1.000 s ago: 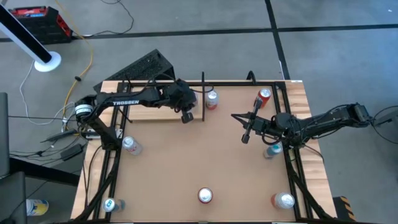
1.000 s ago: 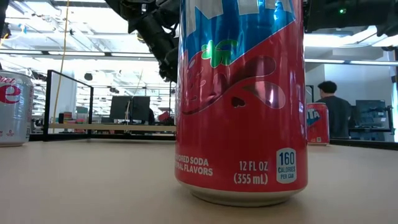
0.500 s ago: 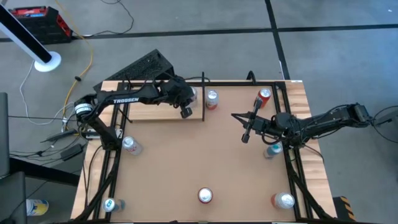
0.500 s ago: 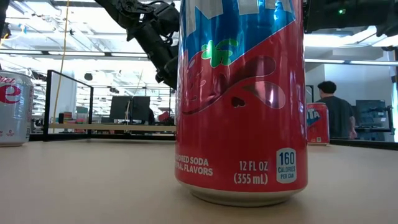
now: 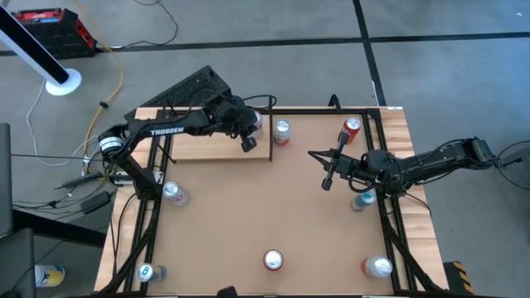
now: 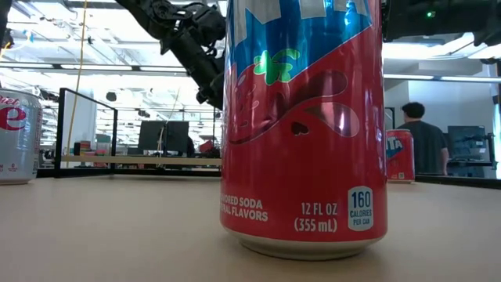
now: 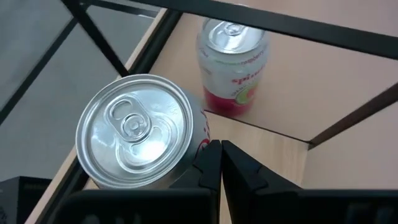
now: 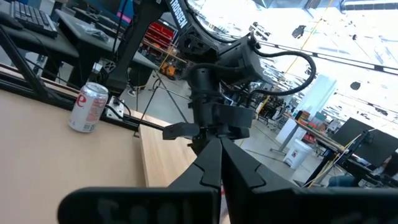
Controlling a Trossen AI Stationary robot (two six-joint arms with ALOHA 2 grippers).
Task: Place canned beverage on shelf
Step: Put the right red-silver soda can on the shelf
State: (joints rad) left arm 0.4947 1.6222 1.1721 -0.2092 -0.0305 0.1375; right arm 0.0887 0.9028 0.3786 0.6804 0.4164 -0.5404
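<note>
As the left arm is swinging back over the shelf (image 5: 211, 149), its left gripper (image 5: 248, 143) is travelling with fingers pressed together and carrying nothing, now just inside the shelf's end rail. A silver-topped can (image 7: 140, 140) is standing on the shelf right by those fingertips, at the corner, with another can (image 5: 282, 131) just beyond the rail. That's looking like a delivered can and an arm moving in toward it. Well away from the shelf, the right gripper (image 5: 328, 180) is waiting, fingers closed and empty.
</note>
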